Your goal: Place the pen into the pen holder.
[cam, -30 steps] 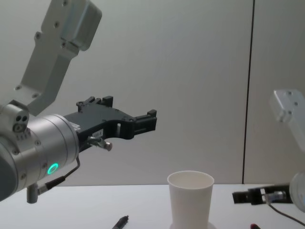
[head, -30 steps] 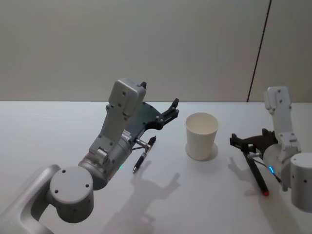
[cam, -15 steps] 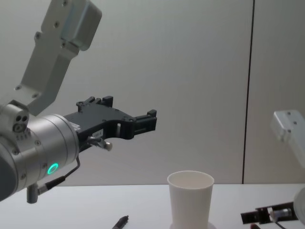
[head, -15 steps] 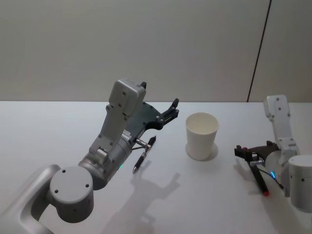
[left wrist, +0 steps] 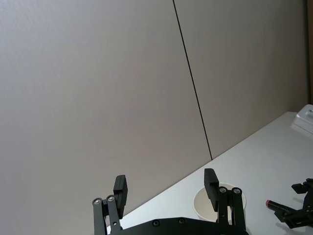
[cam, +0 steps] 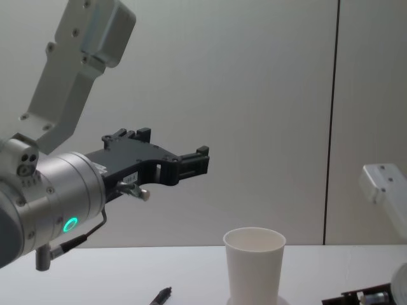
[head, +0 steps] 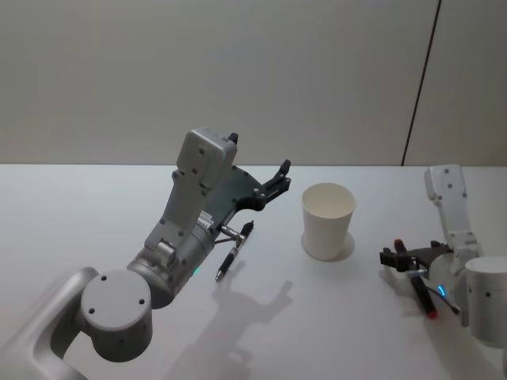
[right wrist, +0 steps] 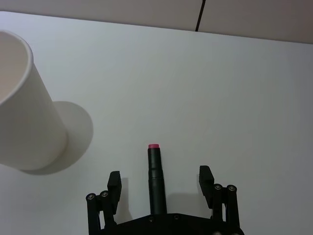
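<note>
Red-ended pen (right wrist: 155,169) lies flat on the white table (head: 95,206) at the lower right of the head view, to the right of the pen holder (head: 327,222) and apart from it. The pen holder, a plain white paper cup, stands upright right of centre in that view, mouth open.

The right arm comes in from the lower right corner of the head view, its white upper link rising along the right edge and its wrist bent low over the table. The right gripper (right wrist: 160,177) sits just above the surface, astride the pen. In the right wrist view the black barrel runs up between the two spread fingers (right wrist: 114,182), with a clear gap on each side, and the red end pokes out past the fingertips. The gripper is released and grasps nothing; the pen rests on the table, not lifted.

The left arm is held high. In the chest view its pale link climbs to the upper left of the frame, while the forearm and black left gripper (left wrist: 166,182) stretch level toward the centre, well above the cup's rim. Its fingers are spread wide and empty.

A second pen (head: 230,257), black, lies on the table left of the cup, beneath the raised left arm.
</note>
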Available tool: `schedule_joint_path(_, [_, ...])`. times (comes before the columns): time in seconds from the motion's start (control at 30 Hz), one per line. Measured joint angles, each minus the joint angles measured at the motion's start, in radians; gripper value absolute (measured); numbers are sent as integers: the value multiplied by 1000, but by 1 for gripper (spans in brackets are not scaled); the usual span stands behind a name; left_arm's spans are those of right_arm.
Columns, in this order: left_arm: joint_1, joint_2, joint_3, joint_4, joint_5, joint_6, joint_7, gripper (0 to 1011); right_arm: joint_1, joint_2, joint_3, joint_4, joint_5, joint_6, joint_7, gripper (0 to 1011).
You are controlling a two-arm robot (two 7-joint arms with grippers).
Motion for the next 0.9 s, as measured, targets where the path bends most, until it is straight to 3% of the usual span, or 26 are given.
schedule_joint_path(0.23, [0,0,0,0,0,0,0,1000,6,-4,1,22,-3,-1,10,1002])
schedule_joint_path(0.37, [0,0,0,0,0,0,0,1000,11,-7,1,37,-6,-1,13,951])
schedule_joint_path(0.67, [0,0,0,0,0,0,0,1000,22,-13,2,67,-9,-1,15,708])
schedule_joint_path(0.8, [0,0,0,0,0,0,0,1000,26,-16,3,77,-10,-2,17,515])
schedule_joint_path(0.9, [0,0,0,0,0,0,0,1000,28,-17,3,84,-12,-5,19,457])
